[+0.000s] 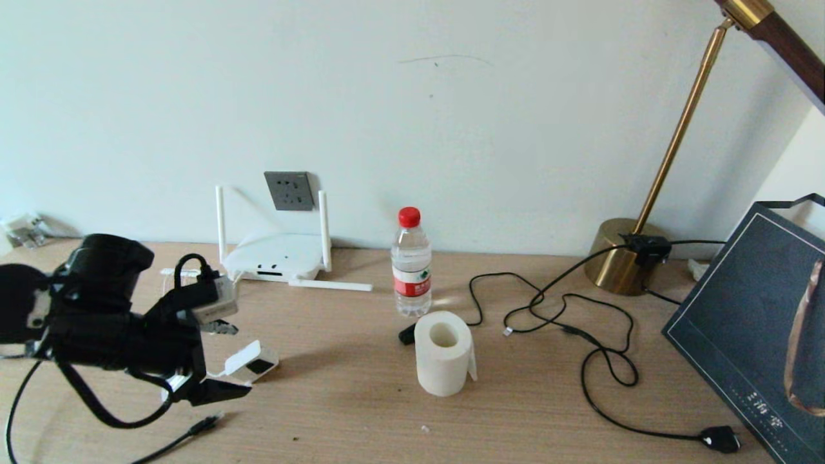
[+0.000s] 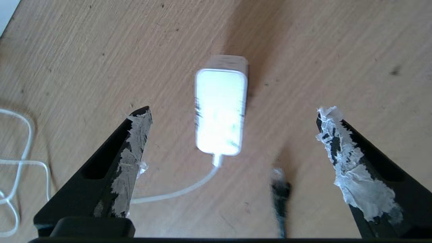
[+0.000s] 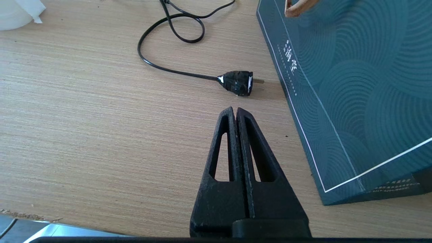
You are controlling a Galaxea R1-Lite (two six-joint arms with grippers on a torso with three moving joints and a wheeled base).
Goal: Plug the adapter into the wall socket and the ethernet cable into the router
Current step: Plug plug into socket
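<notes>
So the left gripper [image 1: 222, 361] sits at the near left of the wooden table [image 1: 361, 412], fully released with its two taped fingers [image 2: 133, 148] spread wide and nothing between them. The adapter [image 1: 252, 362] lies flat on the table just right of the claw in the head view. From the left wrist view the adapter [image 2: 221, 111] sits right in the gap between the two fingertips but a bit past them, not touching either one, with its thin white cord [image 2: 175, 192] trailing back toward the claw and off to one side.

The ethernet cable [image 1: 200, 426] has its plug end on the table just near of the claw, and in the wrist view that plug [image 2: 280, 189] is blurry, lying beside the adapter's cord end, closer to one finger.

The router [image 1: 274, 256] is at the far left against the wall, with the wall socket [image 1: 289, 191] right above it between two upright antennas. Nothing is plugged into the socket.

The right gripper [image 3: 235, 113] is clenched tight on nothing, over the table near right, by a black lamp plug [image 3: 238, 82] and a dark teal bag [image 3: 354, 84]. A water bottle [image 1: 411, 261] and toilet-paper roll [image 1: 443, 353] stand mid-table.
</notes>
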